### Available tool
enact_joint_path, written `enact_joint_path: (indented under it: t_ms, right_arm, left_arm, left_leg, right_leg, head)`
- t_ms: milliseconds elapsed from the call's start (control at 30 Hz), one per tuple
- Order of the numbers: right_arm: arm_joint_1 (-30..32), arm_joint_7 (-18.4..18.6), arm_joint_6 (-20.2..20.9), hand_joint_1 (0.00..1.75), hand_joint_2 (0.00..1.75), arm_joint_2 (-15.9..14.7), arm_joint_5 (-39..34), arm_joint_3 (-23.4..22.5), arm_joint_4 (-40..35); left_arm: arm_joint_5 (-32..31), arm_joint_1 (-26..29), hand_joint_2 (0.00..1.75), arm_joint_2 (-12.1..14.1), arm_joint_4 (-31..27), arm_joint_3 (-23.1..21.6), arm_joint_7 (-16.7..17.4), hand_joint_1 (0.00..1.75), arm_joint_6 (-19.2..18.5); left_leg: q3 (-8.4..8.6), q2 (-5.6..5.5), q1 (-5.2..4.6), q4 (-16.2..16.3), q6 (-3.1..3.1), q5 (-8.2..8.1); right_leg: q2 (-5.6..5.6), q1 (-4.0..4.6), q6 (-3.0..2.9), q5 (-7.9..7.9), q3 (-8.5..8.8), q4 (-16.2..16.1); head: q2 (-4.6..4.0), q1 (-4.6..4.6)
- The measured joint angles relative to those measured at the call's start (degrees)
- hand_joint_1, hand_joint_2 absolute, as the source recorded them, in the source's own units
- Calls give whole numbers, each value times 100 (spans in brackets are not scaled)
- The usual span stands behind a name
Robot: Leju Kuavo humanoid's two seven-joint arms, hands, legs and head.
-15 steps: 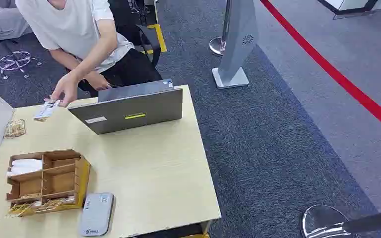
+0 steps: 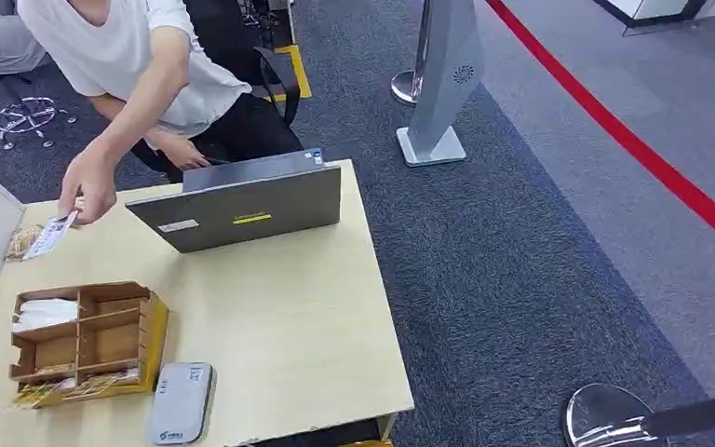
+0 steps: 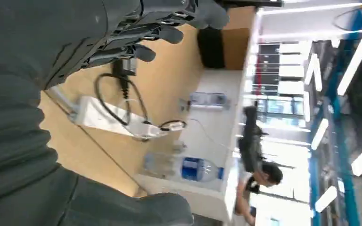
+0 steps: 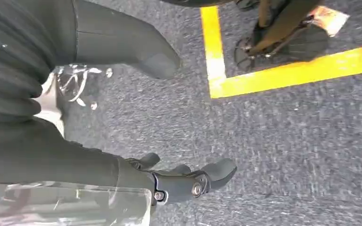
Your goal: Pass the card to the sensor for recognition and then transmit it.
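Card (image 2: 51, 233) pinched in a person's hand (image 2: 88, 191) over the tabletop's (image 2: 289, 307) far left edge. Reader (image 2: 180, 402) at near edge, beside the divided box (image 2: 88, 340). Left hand (image 3: 122, 33) and right hand (image 4: 122, 108): fingers apart, holding nothing.

Empty right hand (image 4: 136, 117) above carpet (image 4: 287, 141)

The left hand (image 3: 122, 37) has a dark grey ribbed cover and a thick grey thumb beside darker fingers (image 3: 169, 34). The right hand (image 4: 136, 141) looks alike; silver screws sit behind its black fingers (image 4: 217, 172).
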Motion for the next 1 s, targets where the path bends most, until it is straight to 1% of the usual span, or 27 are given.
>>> enact_joint_path:
  t_ms: [100,167,300,533,1000]
  right_arm:
    - [-61,-39,-33,0,175,-15,181,-76,120]
    - [-83,-63,-63,0,175,-24,284,-127,192]
    - [-143,-96,-96,0,175,-42,433,-225,304]
    - [-224,-129,-103,0,175,-57,651,-404,406]
    - [-361,-153,-57,0,175,-103,1163,-800,544]
  left_arm:
    - [-384,-201,175,169,-259,-231,-31,0,211]
    - [-725,-347,175,250,-375,-370,20,0,272]
    - [-1335,-681,175,422,-490,-755,260,0,201]
    - [-2197,-1300,175,710,-493,-1478,830,0,-329]
    - [-3740,-2456,175,1394,-434,-2951,2141,0,-1542]
  left_leg:
    - [3,4,0,0,-3,1]
    - [3,6,0,0,-4,2]
    - [3,5,0,0,-5,4]
    - [1,7,-1,1,-7,9]
    - [-1,12,-1,2,-6,10]
  right_leg:
    - [4,-1,-2,2,0,0]
    - [5,0,-3,2,-2,0]
    - [4,0,-2,4,-5,0]
    - [10,-1,-3,11,-5,0]
    - [13,-1,-3,12,-8,1]
  head:
    - [0,-2]
    - [0,-2]
    - [0,-4]
    - [0,-2]
    - [0,-2]
